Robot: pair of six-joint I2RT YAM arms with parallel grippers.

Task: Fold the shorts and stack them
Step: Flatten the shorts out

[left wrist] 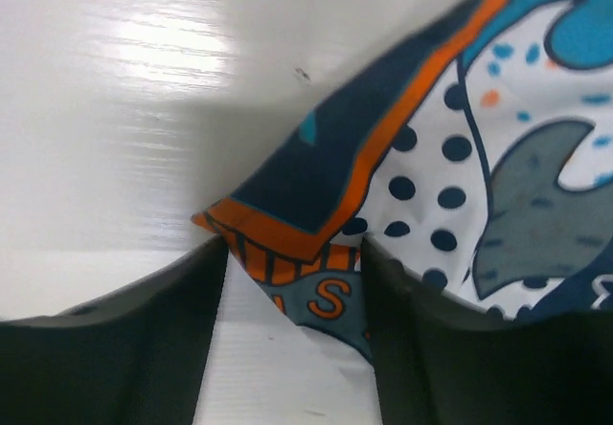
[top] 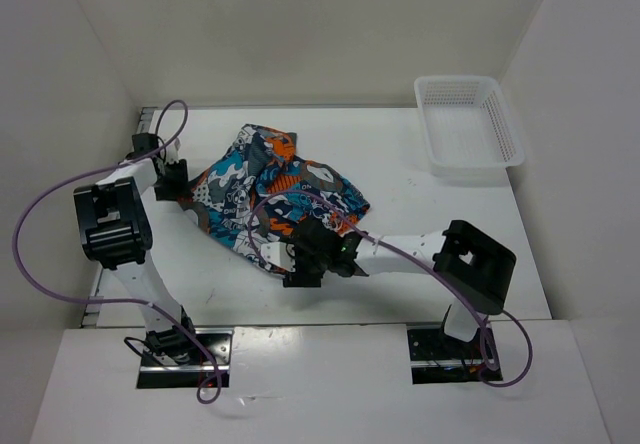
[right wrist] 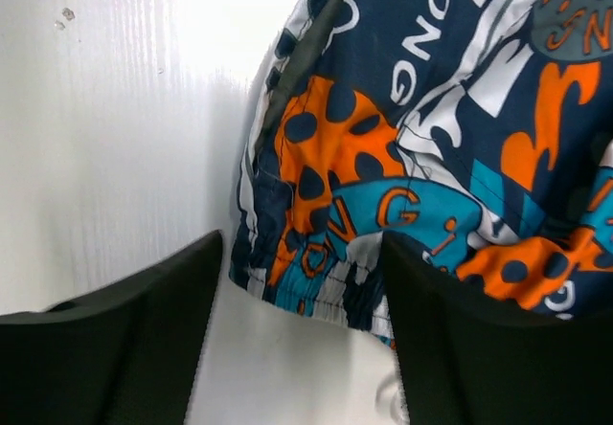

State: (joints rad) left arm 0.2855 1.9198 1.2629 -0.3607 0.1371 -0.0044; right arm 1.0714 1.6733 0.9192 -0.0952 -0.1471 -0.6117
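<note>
The shorts (top: 275,196) lie crumpled in a heap on the white table, in a blue, teal, orange, white and black print. My left gripper (top: 178,180) is at the heap's left edge. In the left wrist view it (left wrist: 295,248) is open, with an orange-edged corner of the shorts (left wrist: 316,253) lying between the fingers. My right gripper (top: 301,264) is at the heap's near edge. In the right wrist view it (right wrist: 302,245) is open, with the gathered waistband edge of the shorts (right wrist: 335,281) between the fingers.
A white plastic mesh basket (top: 468,154) stands at the back right of the table (top: 420,224). White walls close the table in on the left, back and right. Purple cables loop off both arms.
</note>
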